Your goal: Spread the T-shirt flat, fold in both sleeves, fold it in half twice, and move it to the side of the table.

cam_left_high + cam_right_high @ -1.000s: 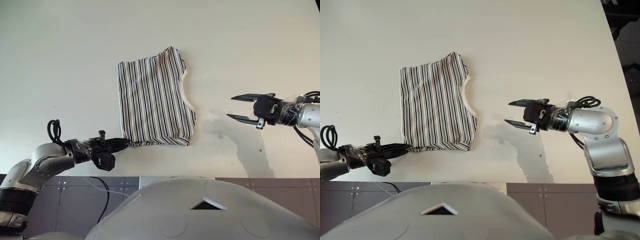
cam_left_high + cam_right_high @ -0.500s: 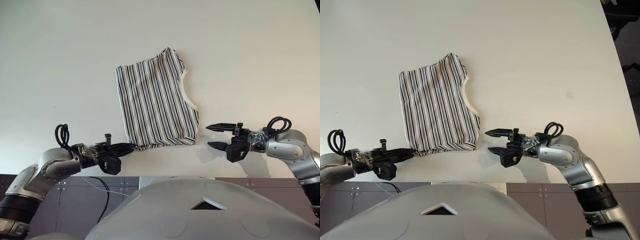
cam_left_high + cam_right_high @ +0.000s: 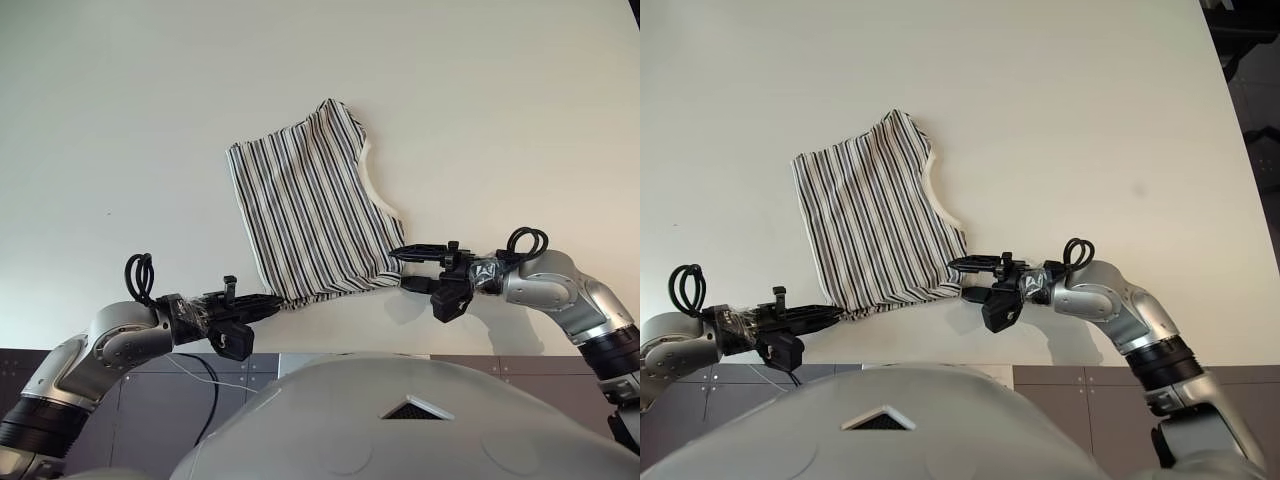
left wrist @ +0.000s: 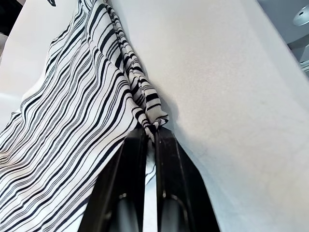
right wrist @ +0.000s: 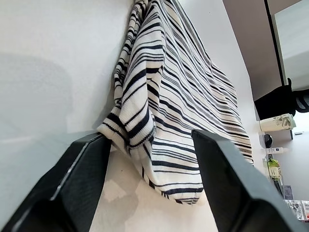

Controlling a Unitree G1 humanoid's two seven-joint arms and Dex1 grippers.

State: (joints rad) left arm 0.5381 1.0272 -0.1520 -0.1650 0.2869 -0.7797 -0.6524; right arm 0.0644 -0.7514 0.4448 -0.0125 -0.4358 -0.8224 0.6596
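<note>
1. Progress (judged): the striped T-shirt [image 3: 310,210] lies on the white table [image 3: 120,120] as a compact, several-layer panel. No sleeve sticks out, and its white neckline [image 3: 372,185] runs along one side. Sleeve folds look done, and prob. at least one half-fold; the exact count of folds cannot be told.
2. Left to do (judged): possibly one more half-fold, then the shift to the table's side. The shirt sits approx. mid-width of the table, its lower hem close to the table's near edge and skewed to that edge.
3. L gripper [image 3: 272,298]: low over the table's near edge. Jaws pressed together, pinching the shirt's hem corner; in the wrist view the cloth bunches between the black fingers [image 4: 166,159].
4. R gripper [image 3: 398,268]: also by the table's near edge, at the shirt's other hem corner. Jaws spread wide, nothing gripped. The corner sits inside the gap, touching or just beside one finger [image 5: 87,169] and apart from the other.
5. Next (judged): the R jaws need to close on that corner so both hem corners are held.
</note>
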